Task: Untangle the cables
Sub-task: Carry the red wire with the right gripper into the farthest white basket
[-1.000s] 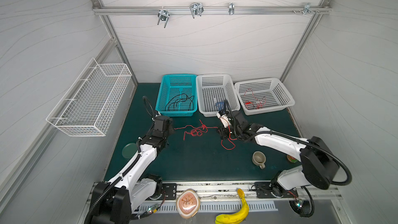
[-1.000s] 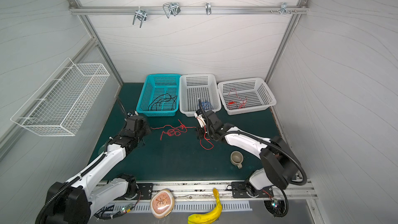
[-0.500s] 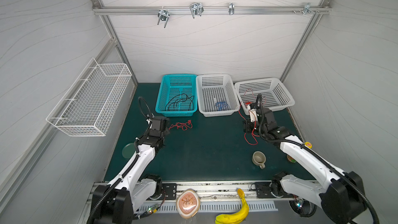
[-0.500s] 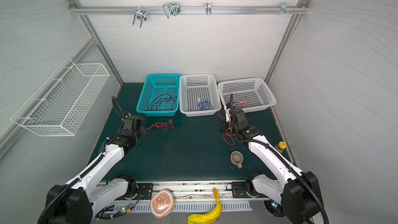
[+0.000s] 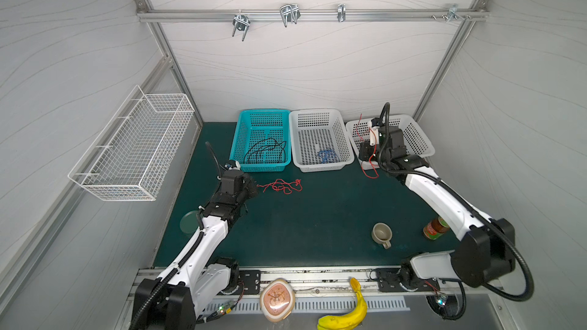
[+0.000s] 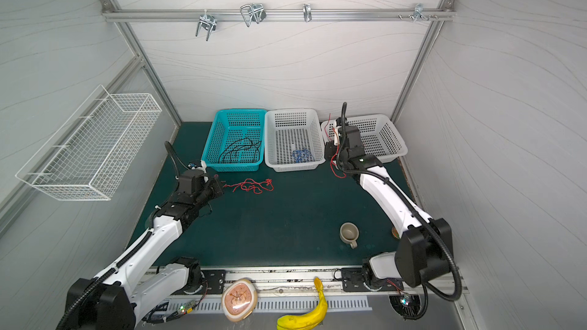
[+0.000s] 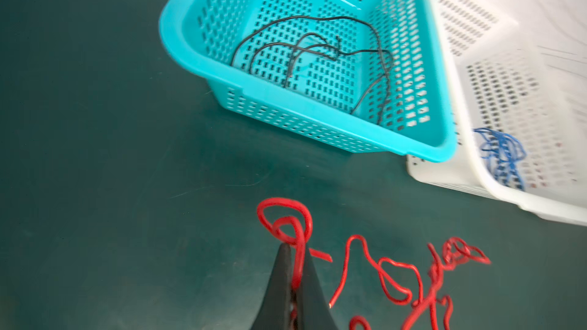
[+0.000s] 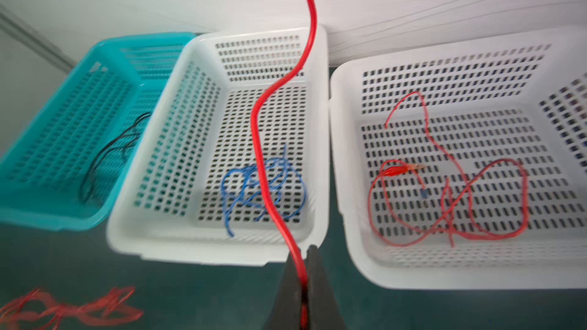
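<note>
Two grips: left end effector (image 7: 293,258) clamped on red tangle (image 5: 279,186); right end effector (image 8: 301,258) clamped on lone red cable (image 8: 260,160).

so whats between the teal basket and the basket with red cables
A white basket holding a bundle of blue cables, seen in both top views.

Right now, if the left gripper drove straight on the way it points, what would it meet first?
Beyond the red cable the left gripper is shut on, most likely the near wall of the teal basket. The table between looks bare, though the wrist view makes depth hard to judge.
</note>
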Controlling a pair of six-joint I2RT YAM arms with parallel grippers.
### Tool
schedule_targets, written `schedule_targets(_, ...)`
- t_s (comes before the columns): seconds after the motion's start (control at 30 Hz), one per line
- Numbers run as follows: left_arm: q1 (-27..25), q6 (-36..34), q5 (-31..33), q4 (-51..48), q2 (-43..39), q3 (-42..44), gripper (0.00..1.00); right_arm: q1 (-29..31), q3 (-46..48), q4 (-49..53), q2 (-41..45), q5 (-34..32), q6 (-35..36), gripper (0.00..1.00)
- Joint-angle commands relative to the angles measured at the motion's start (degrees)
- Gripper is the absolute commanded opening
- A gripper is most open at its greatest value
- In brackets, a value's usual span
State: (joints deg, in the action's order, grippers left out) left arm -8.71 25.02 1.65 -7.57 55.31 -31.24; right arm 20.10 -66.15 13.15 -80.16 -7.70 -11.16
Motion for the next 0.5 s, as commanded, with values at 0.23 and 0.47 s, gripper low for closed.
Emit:
schedule_targets(0.23, -4.3, -3.4, -8.9, 7.8, -2.9, 0.7, 0.0, -9.6, -8.1, -11.3, -13.4, -8.1, 2.9, 0.0)
schedule_targets(0.47, -10.8, -7.1, -10.6, 7.2, -1.9, -2.5, 0.0, -11.6, -15.1, -7.5, -25.9, -7.1, 3.5, 0.0)
